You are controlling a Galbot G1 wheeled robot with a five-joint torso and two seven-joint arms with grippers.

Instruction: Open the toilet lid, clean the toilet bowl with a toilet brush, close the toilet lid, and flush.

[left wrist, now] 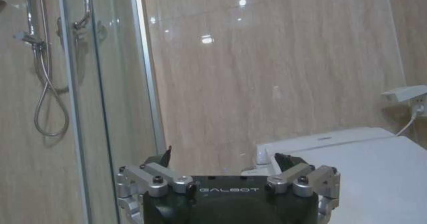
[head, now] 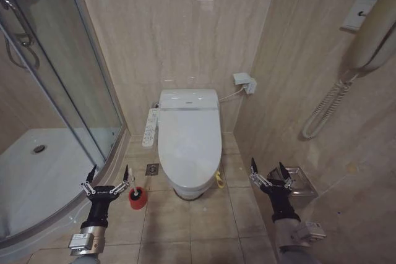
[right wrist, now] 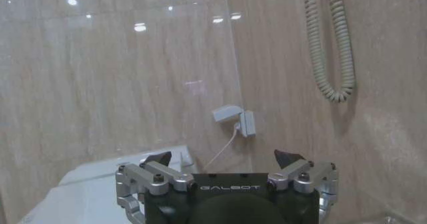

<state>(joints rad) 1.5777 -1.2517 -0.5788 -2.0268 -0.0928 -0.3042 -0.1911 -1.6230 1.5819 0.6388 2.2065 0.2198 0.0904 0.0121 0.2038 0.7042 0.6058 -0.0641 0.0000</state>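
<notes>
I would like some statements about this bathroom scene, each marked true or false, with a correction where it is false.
1. The toilet lid is closed. True.
2. The left gripper holds the toilet brush. False: its fingers are open and empty; the brush stands in its red holder on the floor, beside the toilet.
3. The right gripper is open. True.
4. The brush stands on the robot's right side of the toilet. False: it is on the left side, near the shower enclosure.
5. A coiled cord hangs on the right wall. True.
</notes>
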